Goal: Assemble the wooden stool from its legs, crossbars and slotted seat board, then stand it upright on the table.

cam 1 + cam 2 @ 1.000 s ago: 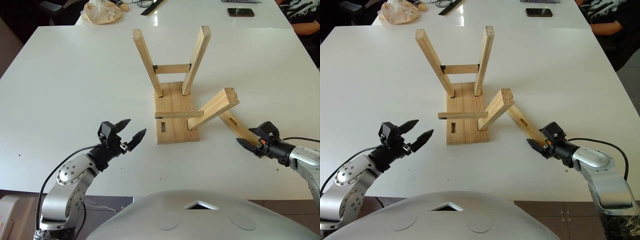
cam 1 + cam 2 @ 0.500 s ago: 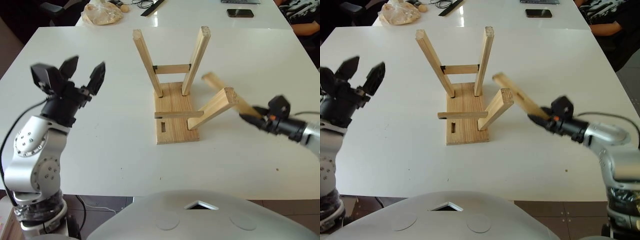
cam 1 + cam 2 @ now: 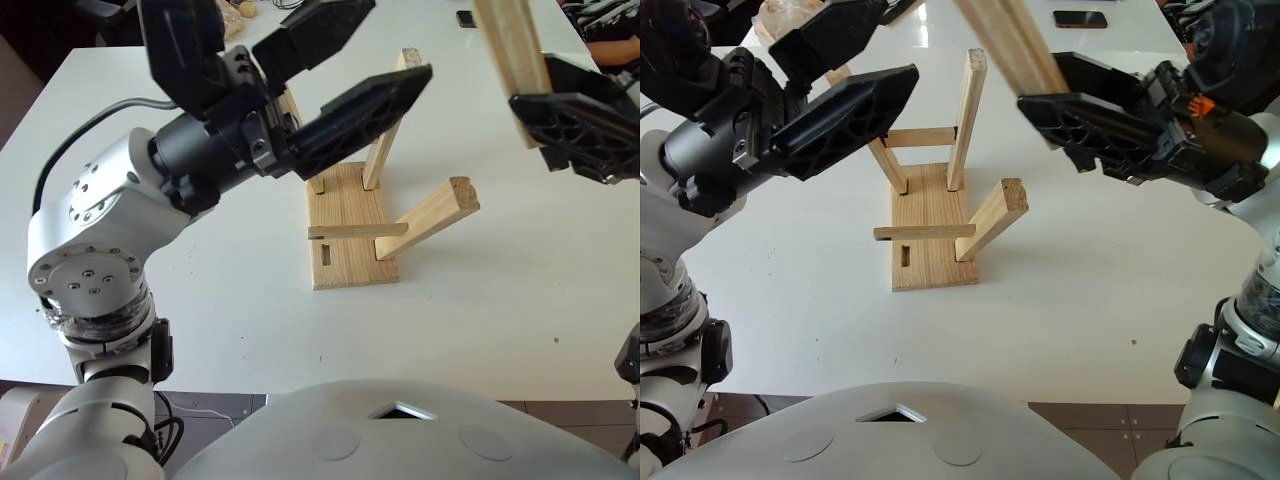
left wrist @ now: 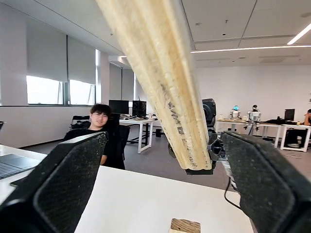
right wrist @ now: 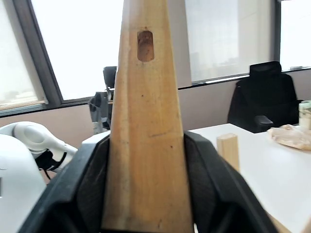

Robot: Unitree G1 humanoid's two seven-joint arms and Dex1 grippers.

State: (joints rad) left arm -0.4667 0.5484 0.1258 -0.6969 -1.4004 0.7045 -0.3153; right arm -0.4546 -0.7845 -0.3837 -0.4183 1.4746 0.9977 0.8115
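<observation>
The slotted seat board (image 3: 345, 225) lies flat on the white table (image 3: 150, 250). Two legs (image 3: 970, 115) joined by a crossbar (image 3: 920, 137) stand in it. A third leg (image 3: 435, 213) stands in the board's near right corner with a crossbar (image 3: 355, 231) jutting left from it over the board. High above the table, my right gripper (image 3: 1080, 110) is shut on a fourth leg (image 3: 1005, 35). In the right wrist view this leg (image 5: 146, 121) shows its mortise slot (image 5: 145, 46). My left gripper (image 3: 350, 60) hangs open over the stool, facing the held leg (image 4: 160, 82) but apart from it.
A second table behind carries a dark phone (image 3: 1079, 19) and a crumpled bag (image 3: 775, 25). Bare tabletop lies left and right of the seat board. The table's near edge (image 3: 300, 375) runs well below the board.
Both arms have risen from low over the table. The right gripper lifted the fourth leg off the table and up high. The left gripper swung up and right, staying open.
</observation>
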